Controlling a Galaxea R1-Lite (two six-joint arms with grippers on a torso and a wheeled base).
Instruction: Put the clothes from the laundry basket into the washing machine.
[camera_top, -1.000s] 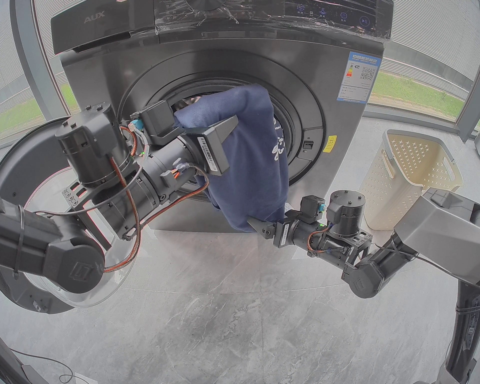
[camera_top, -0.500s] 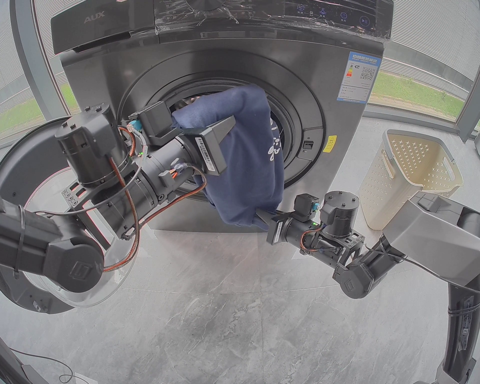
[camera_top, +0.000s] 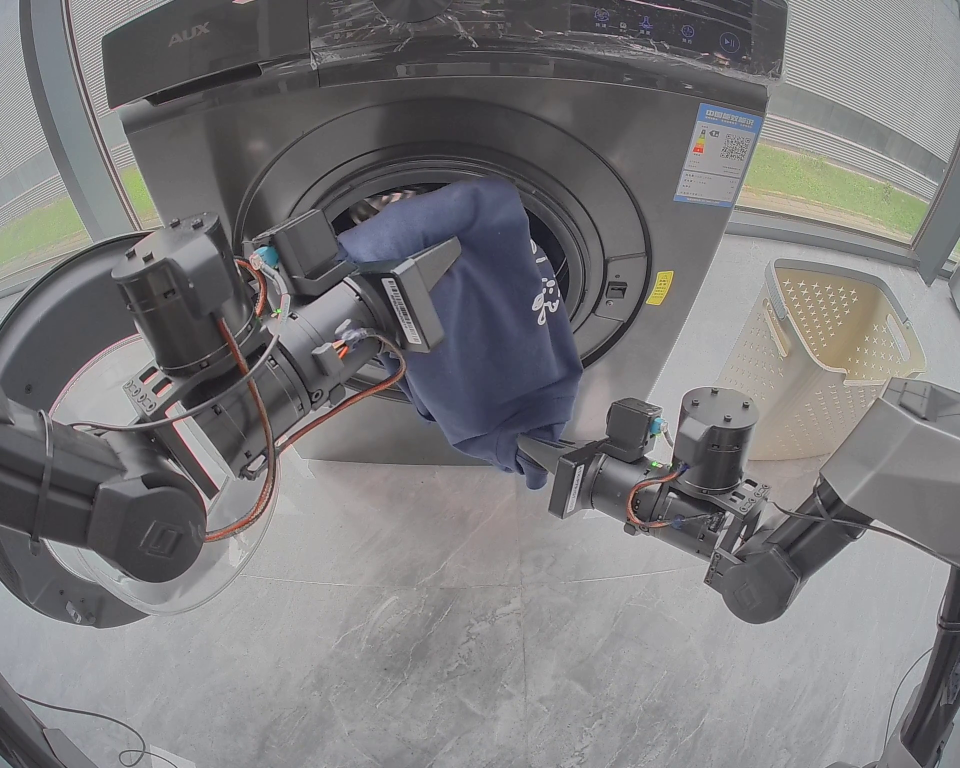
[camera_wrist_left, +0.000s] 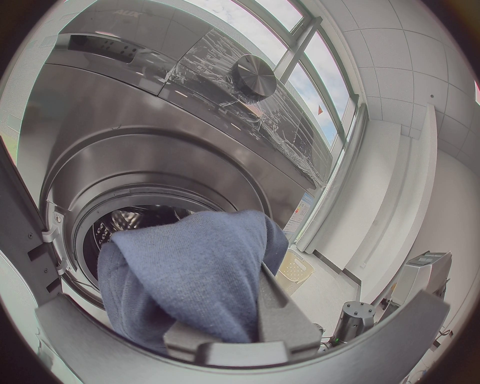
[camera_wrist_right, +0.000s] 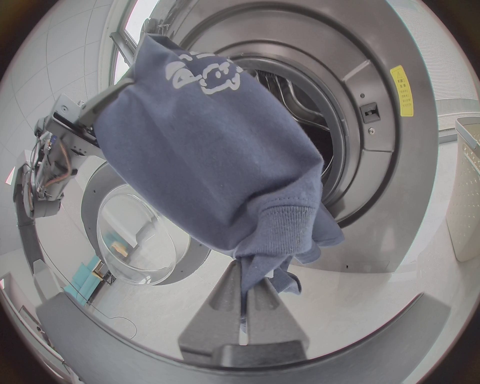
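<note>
The navy sweatshirt (camera_top: 490, 330) hides much of the washing machine (camera_top: 650, 180) drum. The right wrist view's edge crops the laundry basket (camera_wrist_right: 467, 200).

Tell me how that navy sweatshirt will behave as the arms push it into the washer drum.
Probably floppy: the navy blue knit sweatshirt sags between the left gripper and the right gripper. Likely light, since two small pinches carry it. Its loose hem may trail over the door rim of the grey washing machine.

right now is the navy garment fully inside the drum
No, the navy garment hangs outside the washing machine opening, clamped in the right pincer.
</note>
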